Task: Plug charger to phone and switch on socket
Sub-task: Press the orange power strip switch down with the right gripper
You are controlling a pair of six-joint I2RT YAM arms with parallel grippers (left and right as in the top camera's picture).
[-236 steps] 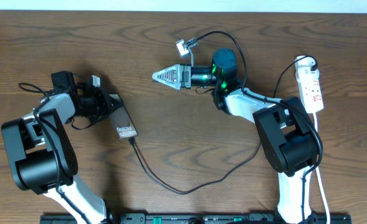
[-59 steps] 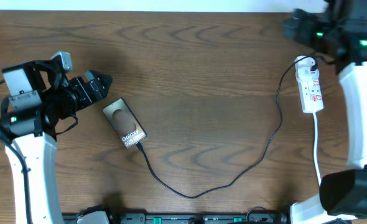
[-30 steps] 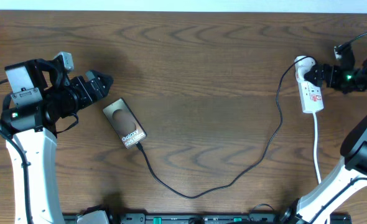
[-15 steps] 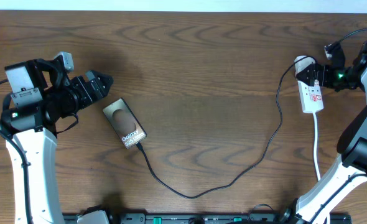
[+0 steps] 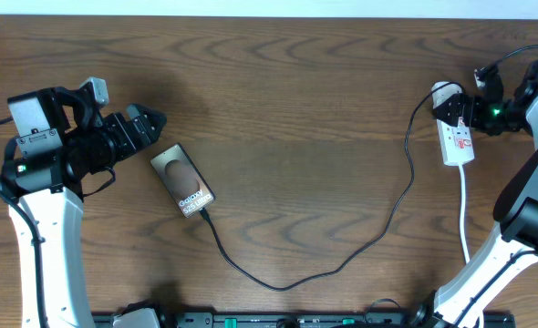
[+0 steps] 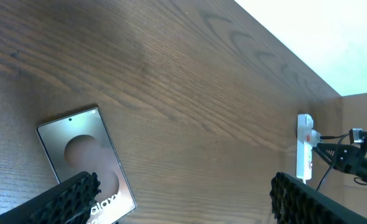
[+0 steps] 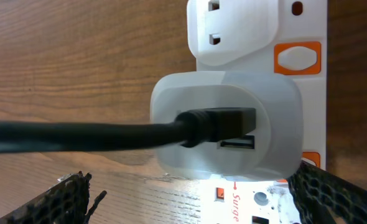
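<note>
The phone [image 5: 183,182] lies face up on the table at the left, also seen in the left wrist view [image 6: 84,155]. The charger [image 5: 342,260] runs as a thin black cable from the phone's lower edge in a loop to a white adapter [image 7: 227,124] seated in the socket [image 5: 459,137]. My right gripper [image 5: 453,109] hovers open over the socket's far end, its fingers [image 7: 333,199] on either side of the adapter, touching nothing. An orange switch [image 7: 298,57] shows beside the adapter. My left gripper [image 5: 148,121] stands open just left of the phone, holding nothing.
The socket's white cord [image 5: 465,219] trails toward the front edge on the right. Bare wooden table [image 5: 296,118] spans between phone and socket. From the left wrist view the socket [image 6: 305,146] shows far off by the table's back edge.
My right gripper has moved far to the right, from the middle of the table to over the socket's far end. The left arm has let go of the phone and risen, its gripper open.
</note>
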